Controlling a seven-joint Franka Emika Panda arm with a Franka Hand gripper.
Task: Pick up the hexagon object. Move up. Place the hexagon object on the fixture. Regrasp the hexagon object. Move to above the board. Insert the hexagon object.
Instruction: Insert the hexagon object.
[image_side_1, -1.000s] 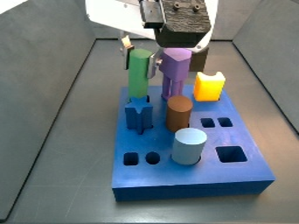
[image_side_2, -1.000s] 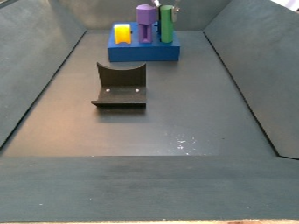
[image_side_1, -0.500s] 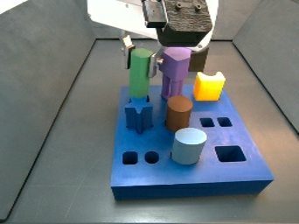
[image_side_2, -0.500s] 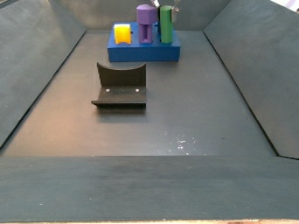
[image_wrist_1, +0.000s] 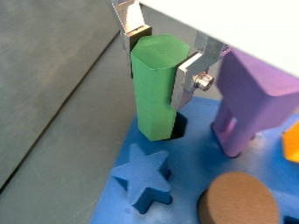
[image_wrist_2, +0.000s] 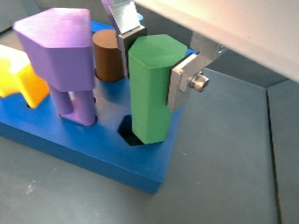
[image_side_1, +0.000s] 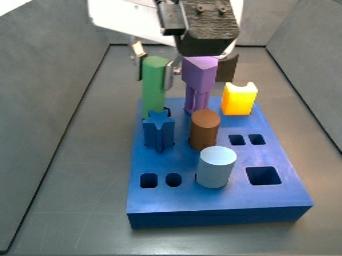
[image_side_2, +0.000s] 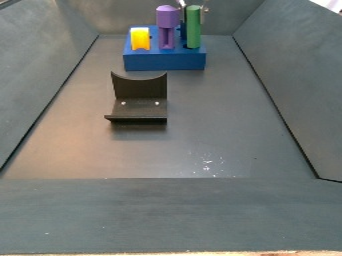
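The green hexagon object (image_side_1: 156, 85) stands upright at the blue board's (image_side_1: 254, 200) back left, its lower end off to one side of a dark hexagonal hole, as both wrist views (image_wrist_1: 158, 96) (image_wrist_2: 152, 96) show. My gripper (image_side_1: 156, 58) is above the board and shut on the peg's upper part. A silver finger presses each side in both wrist views (image_wrist_1: 158, 79) (image_wrist_2: 153, 83). The dark fixture (image_side_2: 138, 97) stands empty on the floor, well away from the board (image_side_2: 167, 62). The peg also shows there (image_side_2: 194, 25).
On the board stand a tall purple peg (image_side_1: 201, 80) close beside the hexagon object, a yellow block (image_side_1: 239, 98), a brown cylinder (image_side_1: 205, 128), a blue star peg (image_side_1: 159, 130) and a grey cylinder (image_side_1: 217, 167). Open cut-outs lie along the board's near and right edges. Grey walls enclose the floor.
My gripper and the green peg have shifted slightly left over the board's hole. Nothing else has moved.
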